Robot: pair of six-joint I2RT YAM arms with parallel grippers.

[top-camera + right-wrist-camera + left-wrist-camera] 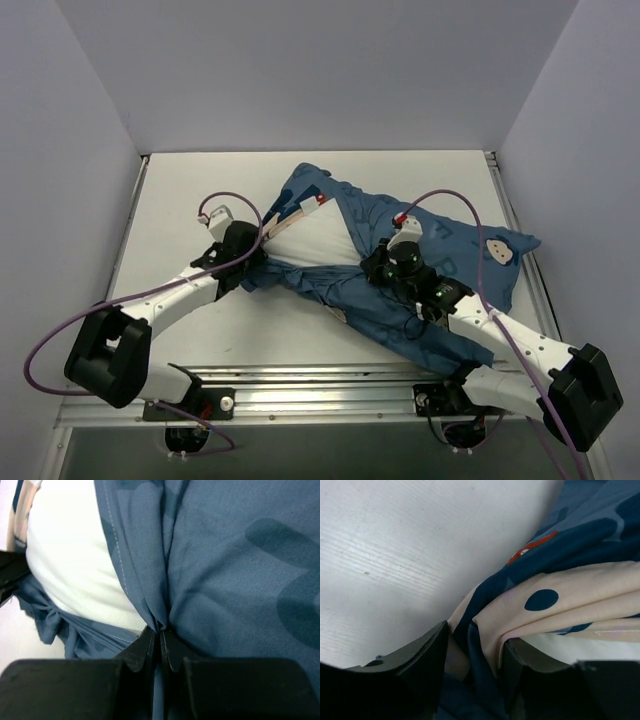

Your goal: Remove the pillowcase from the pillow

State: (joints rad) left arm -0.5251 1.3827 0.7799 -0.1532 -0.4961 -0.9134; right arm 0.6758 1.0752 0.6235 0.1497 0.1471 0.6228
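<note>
The dark blue pillowcase (450,240) lies crumpled across the middle and right of the table. Its opening is pulled back and the white pillow (310,245) shows inside it. My left gripper (256,265) is at the left end of the bundle. In the left wrist view it (475,645) is part open around a thick fold of the pillowcase (580,535), dark blue and cream. My right gripper (372,262) is at the right edge of the opening. In the right wrist view it (161,632) is shut on a pinch of the pillowcase (235,570), beside the bare pillow (70,565).
The white table (200,180) is walled at the left, back and right. A metal rail (330,380) runs along the near edge between the arm bases. Purple cables loop above both arms. A white mouse face print (497,252) lies at the far right of the fabric.
</note>
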